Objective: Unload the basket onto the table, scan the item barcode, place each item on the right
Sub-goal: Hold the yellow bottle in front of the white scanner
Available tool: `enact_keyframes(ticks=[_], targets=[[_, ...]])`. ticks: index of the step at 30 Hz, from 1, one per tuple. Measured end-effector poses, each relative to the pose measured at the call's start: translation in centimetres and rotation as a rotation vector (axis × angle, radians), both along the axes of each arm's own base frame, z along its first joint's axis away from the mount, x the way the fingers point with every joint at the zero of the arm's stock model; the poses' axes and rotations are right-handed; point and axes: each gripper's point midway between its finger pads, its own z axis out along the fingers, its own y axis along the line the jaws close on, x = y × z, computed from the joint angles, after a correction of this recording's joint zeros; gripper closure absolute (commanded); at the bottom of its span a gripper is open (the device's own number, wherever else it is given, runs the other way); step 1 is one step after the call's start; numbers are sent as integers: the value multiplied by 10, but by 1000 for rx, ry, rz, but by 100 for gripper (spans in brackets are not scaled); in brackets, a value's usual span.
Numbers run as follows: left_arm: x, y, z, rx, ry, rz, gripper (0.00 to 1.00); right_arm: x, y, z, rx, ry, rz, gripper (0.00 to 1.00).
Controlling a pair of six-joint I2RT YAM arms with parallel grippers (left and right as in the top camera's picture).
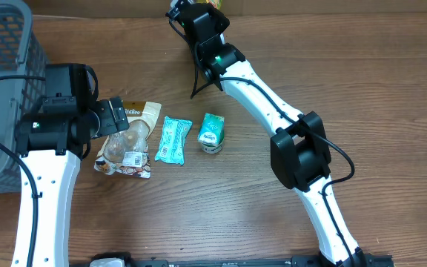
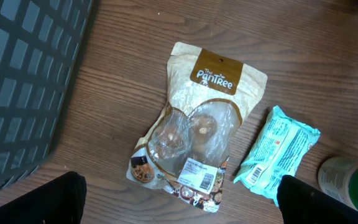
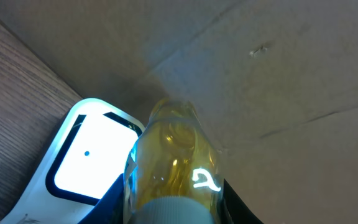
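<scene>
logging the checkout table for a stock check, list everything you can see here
basket: 1, grey, left edge of the table
snack bag: 1, tan with a clear window, beside the basket
wrapped packet: 1, teal, right of the snack bag
small cup: 1, green and white, right of the wrapped packet
bottle: 1, clear yellow with a pale cap, far edge of the table, beside the scanner
scanner: 1, white with a lit window, far edge of the table
cardboard wall: 1, brown, behind the scanner
table: 1, brown wood grain, under everything
left tool: 1, black, open above the snack bag
right tool: 1, black, shut on the bottle
</scene>
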Motion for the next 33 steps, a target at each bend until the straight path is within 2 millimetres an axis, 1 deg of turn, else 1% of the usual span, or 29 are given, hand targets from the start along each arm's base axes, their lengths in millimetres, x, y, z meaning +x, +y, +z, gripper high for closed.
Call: enact_keyframes(ticks=[6, 23, 29, 31, 33], targets=[[0, 0, 0, 0, 0, 0, 1, -2, -2, -7, -1, 26, -8, 94], [0, 0, 0, 0, 0, 0, 0, -2, -2, -7, 20, 25, -14, 94], [0, 0, 0, 0, 0, 0, 0, -2, -14, -4, 18, 11, -90, 95], [0, 0, 0, 0, 0, 0, 0, -7, -19, -4, 20, 29, -114, 95], [0, 0, 0, 0, 0, 0, 1, -13, -25, 0, 32, 53, -136, 94]])
